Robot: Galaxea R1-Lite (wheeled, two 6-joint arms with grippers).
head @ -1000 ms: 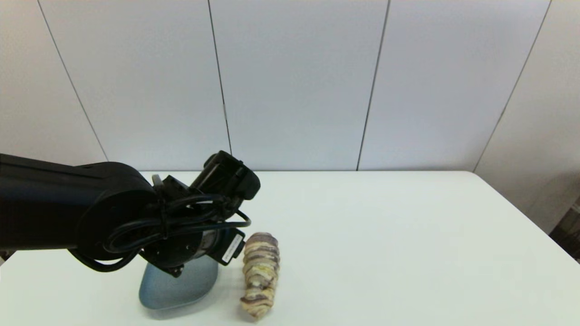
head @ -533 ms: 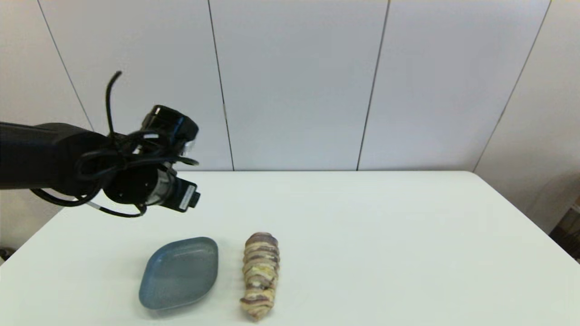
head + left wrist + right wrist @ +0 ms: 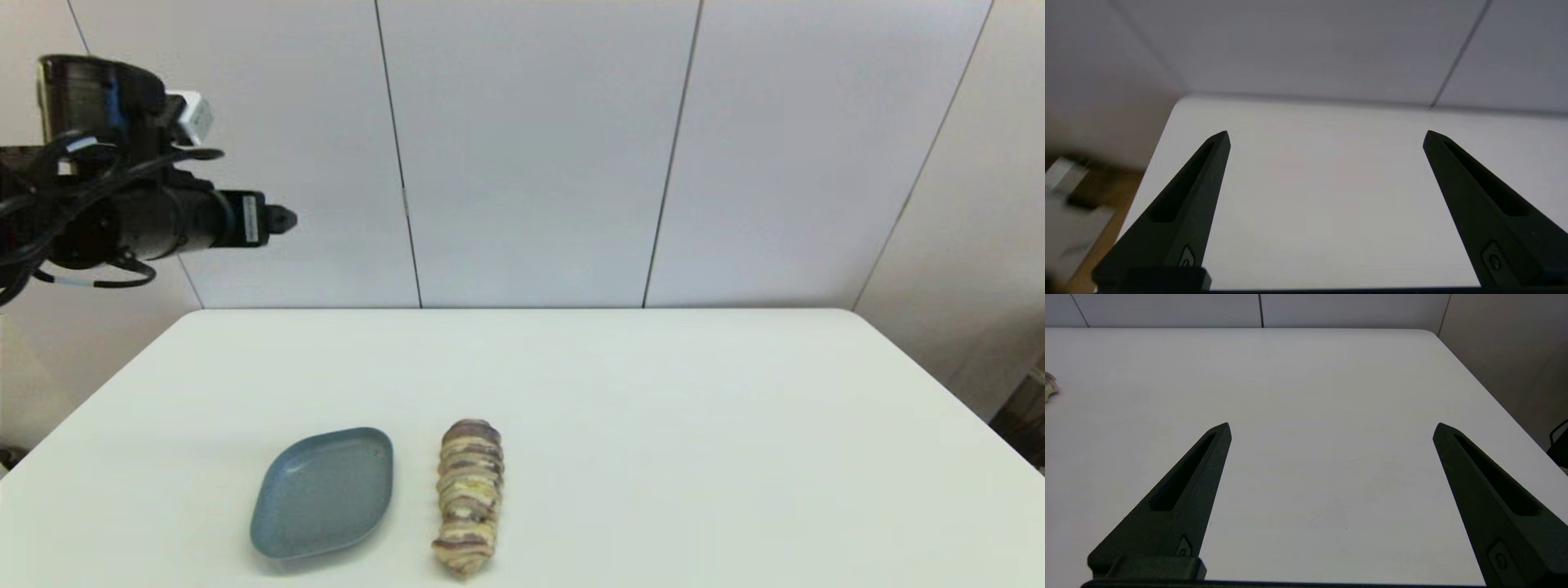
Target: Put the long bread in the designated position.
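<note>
The left arm [image 3: 122, 220] has risen since one second ago: then it hung low over the dish and hid its far part, and now it is high at the far left, in front of the wall and well above the table. The dish and the bread have not moved. The left gripper [image 3: 1327, 134] is wide open and holds nothing; between its black, tapered fingers [image 3: 1184, 212] only bare tabletop shows.

The dish [image 3: 324, 492] is blue-grey, smooth and shallow, with rounded corners, and it lies near the front edge, left of centre. Just beside it on the right, apart from it, lies the bread [image 3: 469, 495], a long tan loaf, twisted, with brown-purple and pale yellow bands. Its length runs from near to far.

The table [image 3: 694, 425] is white and smooth, with rounded far corners. To the right of the bread and behind it the surface is open up to the edges. The right gripper [image 3: 1331, 426] hovers over this right part, wide open and empty; the tip of the bread [image 3: 1049, 387] shows at the border of its view.
</note>
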